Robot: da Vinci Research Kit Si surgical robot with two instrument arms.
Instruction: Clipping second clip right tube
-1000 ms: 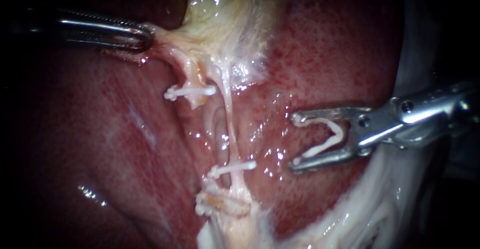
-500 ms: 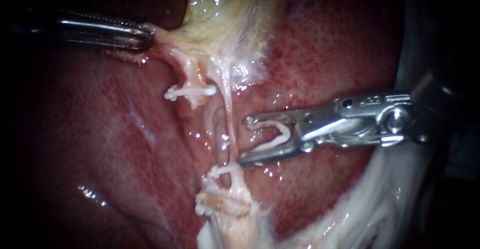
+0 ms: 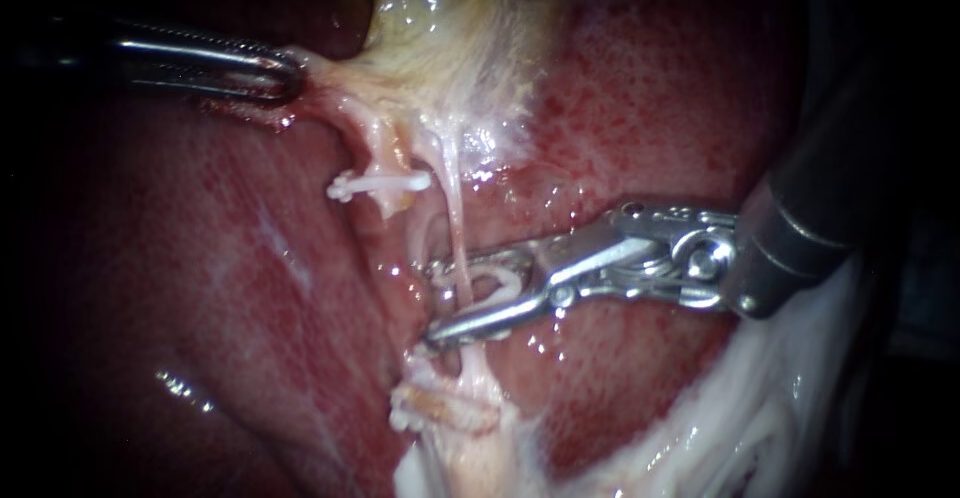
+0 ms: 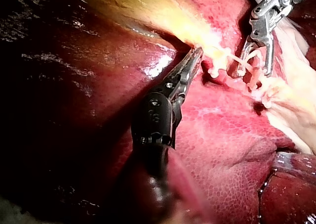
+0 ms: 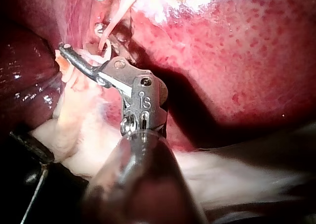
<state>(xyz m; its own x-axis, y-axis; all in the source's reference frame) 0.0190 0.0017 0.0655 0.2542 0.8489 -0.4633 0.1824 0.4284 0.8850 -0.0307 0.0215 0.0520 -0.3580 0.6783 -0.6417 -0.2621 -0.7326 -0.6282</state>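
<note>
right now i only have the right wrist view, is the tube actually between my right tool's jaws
Observer: Yes. In the endoscope view the right tube passes between the jaws of the right tool. They stand apart, holding a white clip that is not yet closed.
Operator: where's my left tool
Observer: The left tool is up beside the gallbladder, its jaws shut on pale tissue, well apart from the right tool.
Operator: other tube clipped
Observer: Yes, a second clip crosses the left tube.
</note>
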